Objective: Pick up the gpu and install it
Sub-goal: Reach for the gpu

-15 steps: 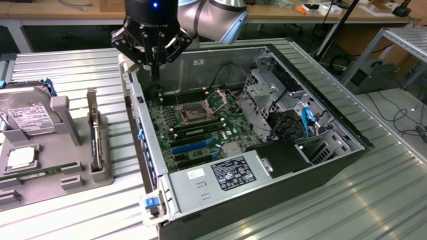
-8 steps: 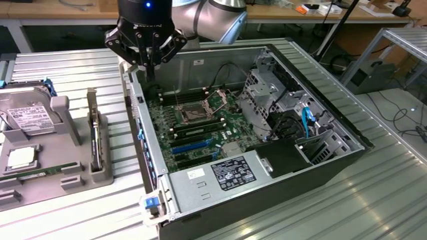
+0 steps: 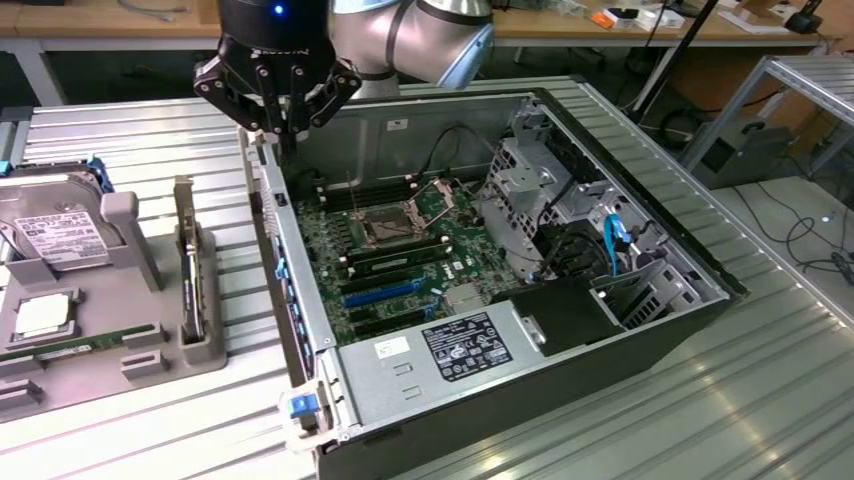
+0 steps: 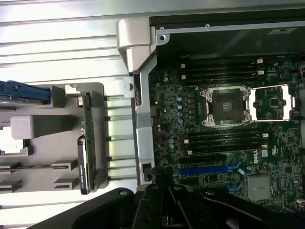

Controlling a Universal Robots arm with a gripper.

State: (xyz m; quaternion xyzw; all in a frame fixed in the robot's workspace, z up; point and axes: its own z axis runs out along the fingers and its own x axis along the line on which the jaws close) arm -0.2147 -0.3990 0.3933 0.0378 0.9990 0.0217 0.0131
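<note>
A ribbed, silver metal table (image 3: 120, 140) is seen across the exterior view, with wooden workbenches (image 3: 80, 20) and loose cables behind it at the upper edge and a metal frame (image 3: 801, 90) at the upper right.

One open computer case (image 3: 441, 400) is laid on its side at the centre of the table. Inside it, one green motherboard (image 3: 400, 250) with one empty CPU socket (image 3: 387, 225) is exposed, and a grey drive cage (image 3: 527, 180) and a blue cable (image 3: 617, 240) are seen towards the exterior view's right.

One grey tray (image 3: 134, 250) is placed on the exterior view's left, just beside the case. In it, one hard drive (image 3: 54, 235) with a white label and one processor chip (image 3: 43, 315) are held. The single gpu (image 3: 195, 285) is stood on edge in the tray's slots, on the side nearest the case, untouched.

One gripper (image 3: 283, 125) is hung at the upper centre-left, above the case's rear wall, apart from the gpu. Its fingers are seen drawn together, with nothing held between them.
</note>
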